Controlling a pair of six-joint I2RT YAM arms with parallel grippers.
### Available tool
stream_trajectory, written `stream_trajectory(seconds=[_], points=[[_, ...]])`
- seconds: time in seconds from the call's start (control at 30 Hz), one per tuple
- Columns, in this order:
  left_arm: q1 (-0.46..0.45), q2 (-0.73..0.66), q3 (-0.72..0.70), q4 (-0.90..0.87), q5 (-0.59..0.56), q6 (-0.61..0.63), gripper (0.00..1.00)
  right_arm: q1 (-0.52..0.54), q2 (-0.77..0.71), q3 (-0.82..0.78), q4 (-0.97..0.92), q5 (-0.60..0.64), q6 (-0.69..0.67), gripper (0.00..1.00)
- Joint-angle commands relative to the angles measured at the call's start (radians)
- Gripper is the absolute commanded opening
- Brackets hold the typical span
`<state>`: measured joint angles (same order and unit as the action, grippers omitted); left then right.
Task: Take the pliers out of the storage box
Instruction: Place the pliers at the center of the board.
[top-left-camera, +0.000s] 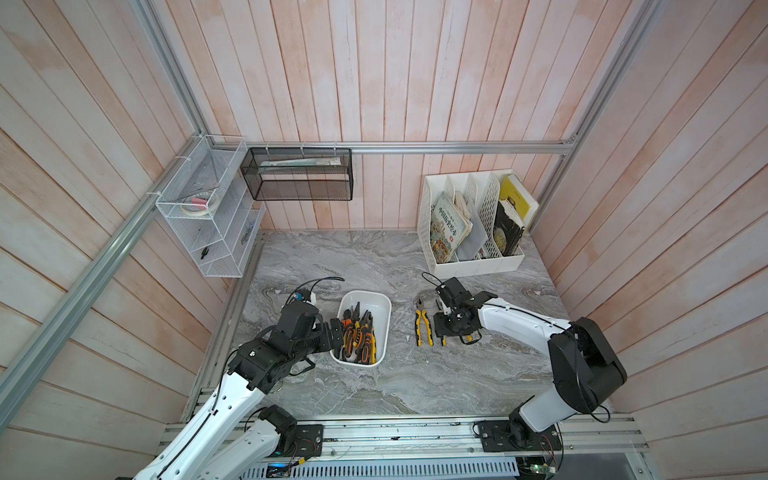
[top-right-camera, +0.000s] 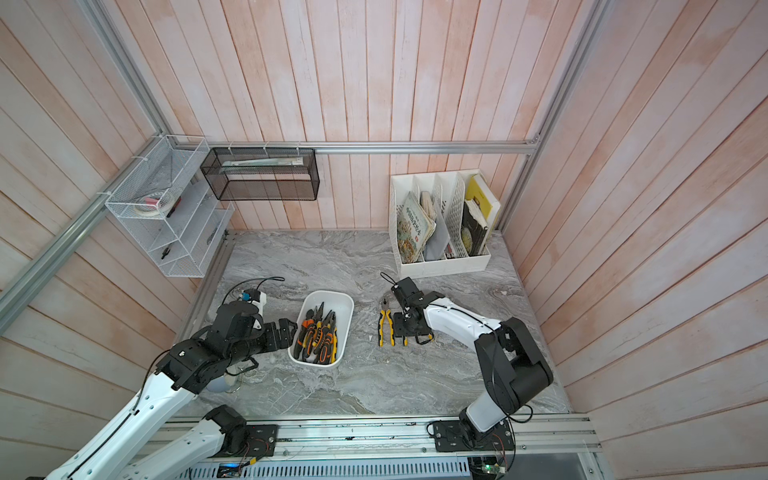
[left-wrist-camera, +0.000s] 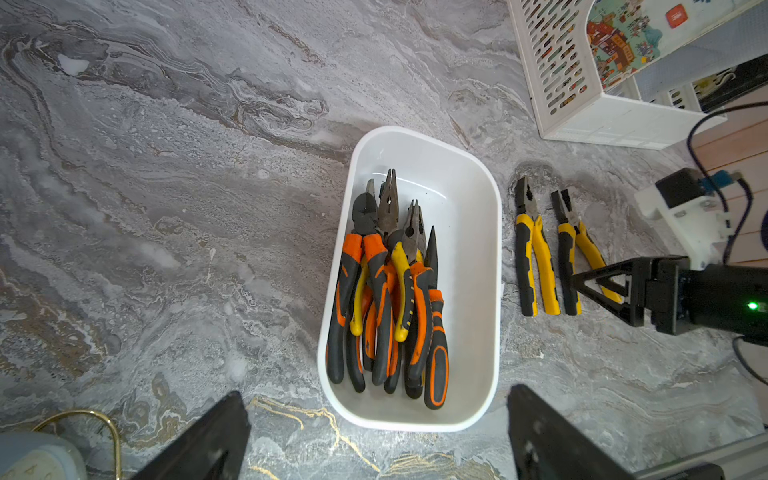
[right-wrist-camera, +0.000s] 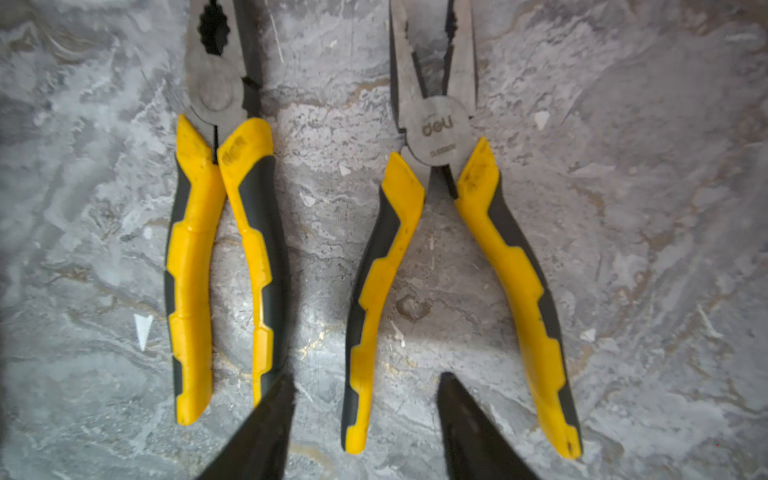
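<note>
The pliers (left-wrist-camera: 386, 291), handles orange and yellow, lie heaped in the storage box (left-wrist-camera: 467, 257), close along one long wall; my left gripper (left-wrist-camera: 376, 390) hangs at the box's edge near the handles, fingers spread wide, grasping nothing; on the table (right-wrist-camera: 623, 249) just beside the box lies a yellow pair (right-wrist-camera: 191, 270), and beside it a second yellow pair (right-wrist-camera: 436, 133) with handles apart; my right gripper (right-wrist-camera: 366, 376) is above this one, released, one handle between its fingers.
</note>
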<state>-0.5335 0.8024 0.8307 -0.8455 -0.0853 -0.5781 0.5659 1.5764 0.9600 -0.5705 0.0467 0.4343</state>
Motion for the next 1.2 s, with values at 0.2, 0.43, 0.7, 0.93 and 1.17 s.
stream_trajectory(seconds=[0.2,0.43,0.7,0.93,1.17], points=[[-0.006,-0.005,-0.004,-0.007,-0.002,0.012,1.0,-0.093,-0.054,0.1,-0.108,0.028,-0.047,0.96],[-0.006,-0.008,-0.004,-0.007,-0.007,0.011,1.0,-0.136,0.021,0.095,-0.122,-0.047,-0.102,0.98],[-0.006,-0.005,-0.004,-0.007,-0.007,0.011,1.0,-0.135,0.05,0.054,-0.071,-0.064,-0.064,0.98],[-0.006,-0.018,-0.007,-0.005,-0.009,0.009,1.0,-0.118,0.108,0.06,-0.073,-0.038,-0.024,0.98],[-0.006,-0.011,-0.005,-0.006,-0.008,0.009,1.0,-0.092,0.156,0.071,-0.078,-0.016,-0.016,0.98]])
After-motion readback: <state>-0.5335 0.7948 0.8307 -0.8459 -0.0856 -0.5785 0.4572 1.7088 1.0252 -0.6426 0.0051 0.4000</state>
